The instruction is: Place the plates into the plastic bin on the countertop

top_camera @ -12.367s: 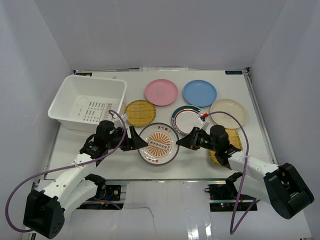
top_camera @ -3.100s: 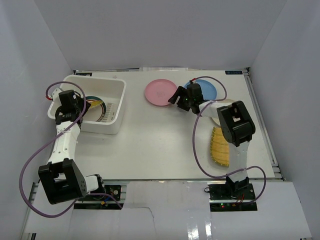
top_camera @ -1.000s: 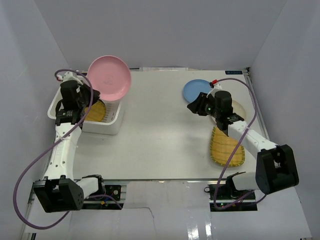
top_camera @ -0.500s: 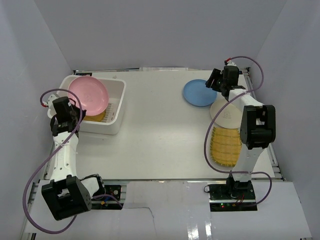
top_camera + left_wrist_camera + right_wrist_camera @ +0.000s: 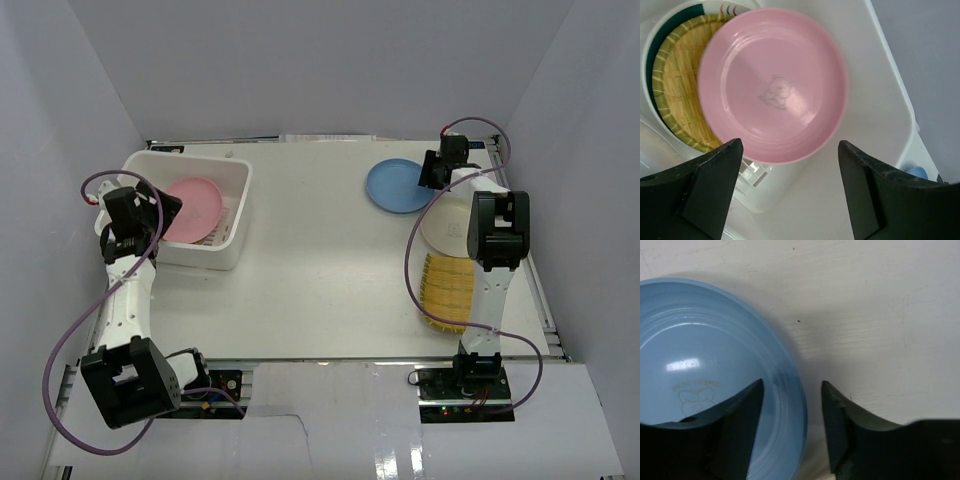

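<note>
While our left gripper (image 5: 787,145) hangs spread wide above the plastic bin (image 5: 212,252), our right gripper (image 5: 792,385) straddles the rim of the blue plate (image 5: 396,187).
At the far left of the countertop (image 5: 320,270) we see the pink plate (image 5: 772,85) in the bin, over the yellow woven round plate (image 5: 675,85), a green-rimmed plate (image 5: 654,42) beneath both. Far right, the blue rim runs between the right fingers (image 5: 740,430), which stand narrowly apart. The cream plate (image 5: 446,230) and yellow rectangular plate (image 5: 447,292) lie just nearer.
</note>
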